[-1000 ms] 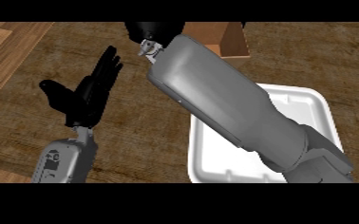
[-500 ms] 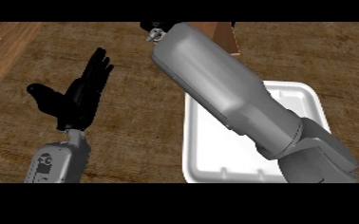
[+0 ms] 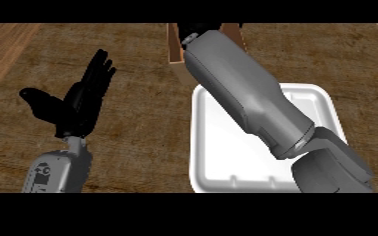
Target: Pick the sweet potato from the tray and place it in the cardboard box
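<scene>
The white tray (image 3: 221, 150) lies at the lower right, and the part of it that shows holds nothing. My right forearm (image 3: 244, 95) crosses it toward the cardboard box (image 3: 176, 50) at the top middle. Only a black sliver of my right hand (image 3: 198, 28) shows, over the box at the picture's upper edge. The sweet potato is not visible in this view; it may be hidden by the arm or hand. My left hand (image 3: 81, 100) rests open at the left, fingers up, holding nothing.
The wooden counter (image 3: 140, 130) stretches between my left hand and the tray. A lighter strip of wood (image 3: 15, 40) runs along the far left. The box's brown walls show on both sides of my right wrist.
My right arm has reached farther up over the box, so the hand has slid mostly out past the top edge. The left hand keeps its pose.
</scene>
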Action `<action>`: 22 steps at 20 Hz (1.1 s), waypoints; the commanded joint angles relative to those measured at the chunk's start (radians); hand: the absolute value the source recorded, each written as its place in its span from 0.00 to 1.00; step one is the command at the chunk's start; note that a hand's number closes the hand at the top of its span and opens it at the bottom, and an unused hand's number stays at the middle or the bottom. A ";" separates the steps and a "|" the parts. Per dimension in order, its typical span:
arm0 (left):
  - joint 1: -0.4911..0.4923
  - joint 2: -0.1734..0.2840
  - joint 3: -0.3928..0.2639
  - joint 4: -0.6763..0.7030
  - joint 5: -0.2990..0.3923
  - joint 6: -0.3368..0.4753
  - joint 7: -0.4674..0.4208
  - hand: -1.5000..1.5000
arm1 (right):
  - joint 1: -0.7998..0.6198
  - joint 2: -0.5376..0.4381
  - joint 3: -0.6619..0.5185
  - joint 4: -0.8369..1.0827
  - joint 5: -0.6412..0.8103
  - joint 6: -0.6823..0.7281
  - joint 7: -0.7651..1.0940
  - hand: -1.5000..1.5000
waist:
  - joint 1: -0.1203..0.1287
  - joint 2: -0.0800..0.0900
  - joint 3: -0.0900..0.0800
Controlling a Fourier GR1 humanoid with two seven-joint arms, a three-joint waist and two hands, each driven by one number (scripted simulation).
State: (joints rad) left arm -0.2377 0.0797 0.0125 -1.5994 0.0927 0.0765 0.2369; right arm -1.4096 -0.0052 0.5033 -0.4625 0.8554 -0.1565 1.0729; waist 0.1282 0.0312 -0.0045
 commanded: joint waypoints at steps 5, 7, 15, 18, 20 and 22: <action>-0.019 0.012 0.023 0.017 0.009 -0.005 -0.009 0.50 | 0.068 0.005 -0.021 0.077 -0.135 -0.070 -0.003 0.00 | -0.009 0.001 0.002; 0.013 0.000 0.015 0.009 -0.002 0.009 -0.013 0.50 | 0.035 0.005 -0.020 0.084 -0.117 -0.129 -0.043 0.00 | -0.018 -0.002 0.003; 0.032 0.003 0.023 -0.040 0.006 0.017 0.005 0.50 | 0.033 0.005 -0.019 -0.010 -0.022 -0.572 -0.100 0.00 | -0.041 -0.012 0.005; 0.060 -0.009 0.005 -0.026 -0.003 0.012 -0.013 0.50 | 0.008 0.005 -0.074 -0.049 -0.074 -0.647 -0.066 0.00 | -0.037 -0.013 0.004; 0.064 0.015 0.035 -0.026 0.011 0.002 -0.018 0.50 | 0.042 0.005 -0.114 -0.099 -0.105 -0.758 -0.082 0.00 | -0.043 -0.014 0.005; 0.066 0.004 0.018 -0.029 0.002 0.009 -0.003 0.50 | 0.035 0.005 -0.168 -0.132 -0.136 -0.836 -0.097 0.00 | -0.052 -0.015 0.006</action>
State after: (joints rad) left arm -0.1841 0.0802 0.0314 -1.6201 0.0912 0.0906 0.2251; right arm -1.3874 -0.0054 0.4013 -0.5302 0.7677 -0.7798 0.9450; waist 0.0836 0.0194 0.0002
